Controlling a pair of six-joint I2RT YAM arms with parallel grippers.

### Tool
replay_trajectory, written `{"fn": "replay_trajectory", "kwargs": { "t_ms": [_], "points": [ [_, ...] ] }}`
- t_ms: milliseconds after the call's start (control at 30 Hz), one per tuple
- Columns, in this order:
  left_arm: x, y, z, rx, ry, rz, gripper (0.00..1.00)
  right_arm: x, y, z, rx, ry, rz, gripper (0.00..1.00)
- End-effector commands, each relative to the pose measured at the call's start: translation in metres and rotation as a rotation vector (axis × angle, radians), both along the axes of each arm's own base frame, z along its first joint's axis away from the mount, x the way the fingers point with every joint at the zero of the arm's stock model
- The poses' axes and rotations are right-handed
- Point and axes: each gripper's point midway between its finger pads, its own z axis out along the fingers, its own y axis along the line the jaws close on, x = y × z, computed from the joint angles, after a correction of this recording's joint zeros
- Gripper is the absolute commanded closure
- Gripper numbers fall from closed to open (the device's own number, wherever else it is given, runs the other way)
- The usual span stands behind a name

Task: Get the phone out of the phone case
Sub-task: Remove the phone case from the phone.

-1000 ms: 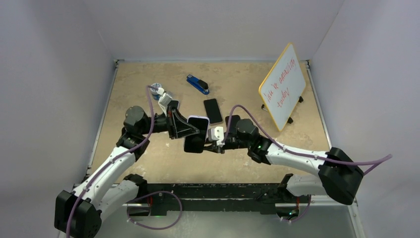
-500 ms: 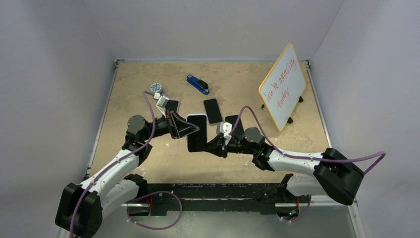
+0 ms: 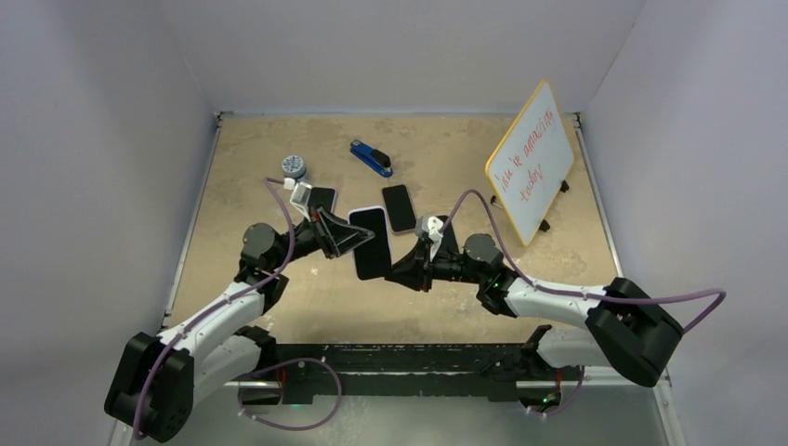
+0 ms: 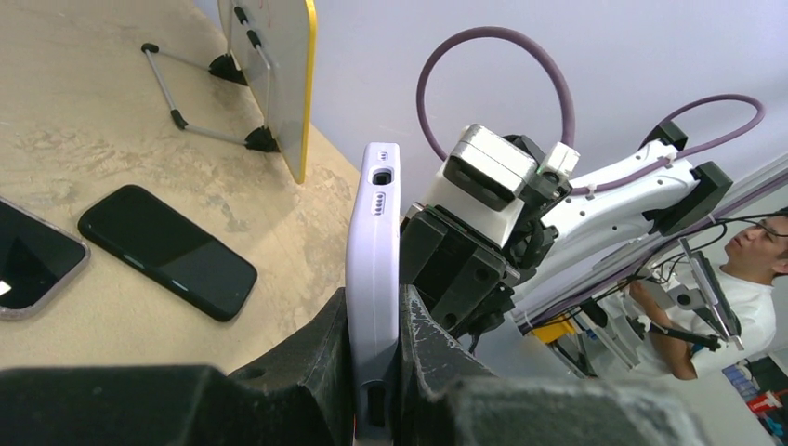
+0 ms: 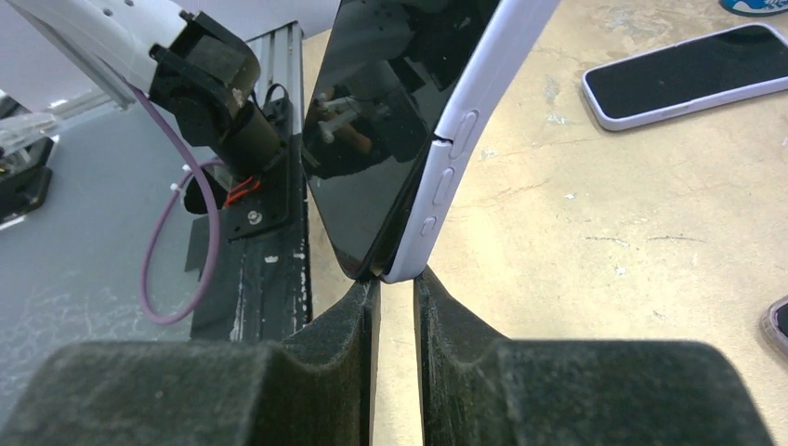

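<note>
Right, my left tool (image 3: 351, 232) is clamped on the case (image 4: 372, 232) and holds it tilted, off the surface (image 3: 446, 149), well left of the whiteboard (image 3: 531, 163). The phone (image 5: 390, 121) sits in that case with its screen dark, though at the lower corner I see a thin gap between the glass and the lilac rim. My right tool (image 5: 395, 288) is on the whiteboard side of it. Its jaws are nearly together with that corner resting at their tips, and I cannot tell whether they truly pinch it. A spare handset (image 3: 400, 206) lies flat on the surface between the held phone and the whiteboard.
</note>
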Motion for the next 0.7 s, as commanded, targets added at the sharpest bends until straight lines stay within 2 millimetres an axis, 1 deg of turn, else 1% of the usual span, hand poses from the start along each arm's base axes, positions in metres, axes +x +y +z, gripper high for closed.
{"fn": "replay_trajectory", "kwargs": {
  "t_ms": [0, 233, 367, 467, 567, 600, 667],
  "points": [
    [-0.037, -0.013, -0.023, 0.034, 0.076, -0.173, 1.00, 0.012, -0.003, 0.118, 0.365, -0.203, -0.026, 0.80],
    [-0.053, -0.013, -0.013, 0.010, 0.046, -0.220, 1.00, 0.020, -0.010, 0.126, 0.419, -0.161, -0.022, 0.79],
    [-0.064, -0.013, 0.000, -0.045, 0.044, -0.264, 1.00, 0.029, -0.011, 0.124, 0.421, -0.152, -0.053, 0.80],
    [-0.068, -0.014, 0.005, -0.064, 0.041, -0.280, 1.00, 0.037, -0.012, 0.122, 0.415, -0.141, -0.081, 0.81],
    [-0.063, -0.016, -0.003, -0.032, 0.051, -0.252, 1.00, 0.032, -0.011, 0.125, 0.422, -0.150, -0.047, 0.81],
    [-0.060, -0.016, -0.012, -0.005, 0.074, -0.234, 1.00, 0.029, -0.011, 0.127, 0.429, -0.146, -0.035, 0.81],
    [-0.054, -0.017, -0.022, 0.032, 0.082, -0.204, 1.00, 0.026, -0.012, 0.129, 0.437, -0.142, -0.019, 0.80]
  ]
}}
